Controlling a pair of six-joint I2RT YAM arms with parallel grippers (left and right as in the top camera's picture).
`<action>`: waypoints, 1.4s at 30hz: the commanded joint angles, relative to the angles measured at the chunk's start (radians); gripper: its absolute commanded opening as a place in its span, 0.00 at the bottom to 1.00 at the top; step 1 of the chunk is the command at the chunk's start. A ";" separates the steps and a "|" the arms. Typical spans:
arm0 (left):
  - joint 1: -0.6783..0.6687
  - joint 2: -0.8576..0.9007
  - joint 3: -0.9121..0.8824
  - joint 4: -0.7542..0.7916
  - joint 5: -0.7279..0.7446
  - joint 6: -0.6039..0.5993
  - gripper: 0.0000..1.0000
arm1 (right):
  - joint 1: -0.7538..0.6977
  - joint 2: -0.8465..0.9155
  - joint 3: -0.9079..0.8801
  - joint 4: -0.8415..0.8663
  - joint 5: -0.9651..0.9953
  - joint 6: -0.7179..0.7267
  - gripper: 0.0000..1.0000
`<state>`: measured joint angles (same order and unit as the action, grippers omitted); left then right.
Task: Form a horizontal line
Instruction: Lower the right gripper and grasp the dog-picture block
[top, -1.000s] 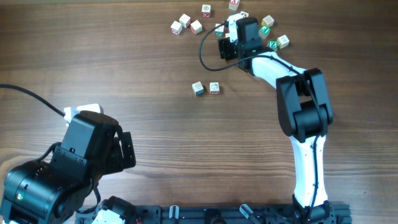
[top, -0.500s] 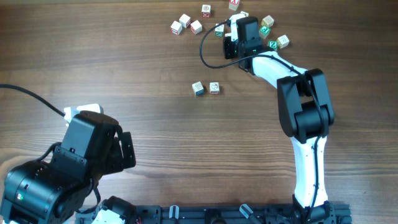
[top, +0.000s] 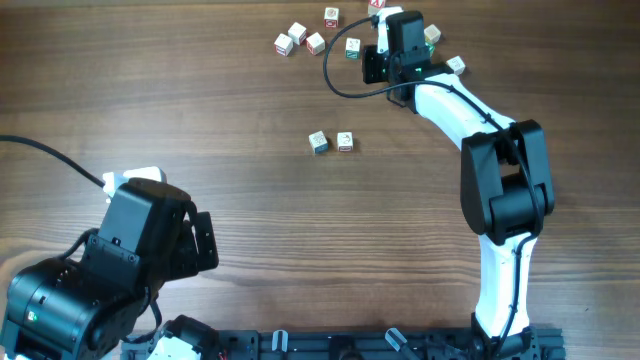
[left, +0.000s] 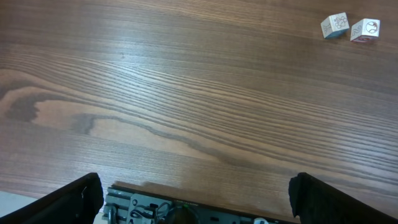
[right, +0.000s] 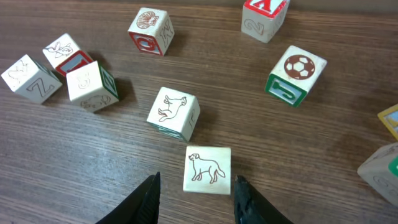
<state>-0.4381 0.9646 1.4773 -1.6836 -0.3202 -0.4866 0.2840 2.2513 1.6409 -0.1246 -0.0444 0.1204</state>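
All I get of the room is the counter (top: 200, 110): dark brown wood filling every view, its grain running left to right in the overhead. In my left wrist feed a paler, wavy streak crosses the centre, with a grey smudge at far left. A pale sliver (left: 15, 202) shows in the lower left corner. Lighting is soft and even, with short shadows.
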 joint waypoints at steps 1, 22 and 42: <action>0.000 -0.002 -0.003 0.000 -0.003 0.008 1.00 | -0.001 -0.023 0.008 -0.001 -0.010 0.018 0.38; 0.000 -0.002 -0.003 0.000 -0.003 0.008 1.00 | -0.001 -0.209 0.008 -0.384 -0.063 0.100 0.31; 0.000 -0.002 -0.003 0.000 -0.003 0.008 1.00 | -0.001 -0.132 -0.013 -0.276 0.048 0.031 0.78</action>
<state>-0.4381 0.9646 1.4769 -1.6840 -0.3202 -0.4866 0.2844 2.0453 1.6295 -0.4824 -0.0639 0.2085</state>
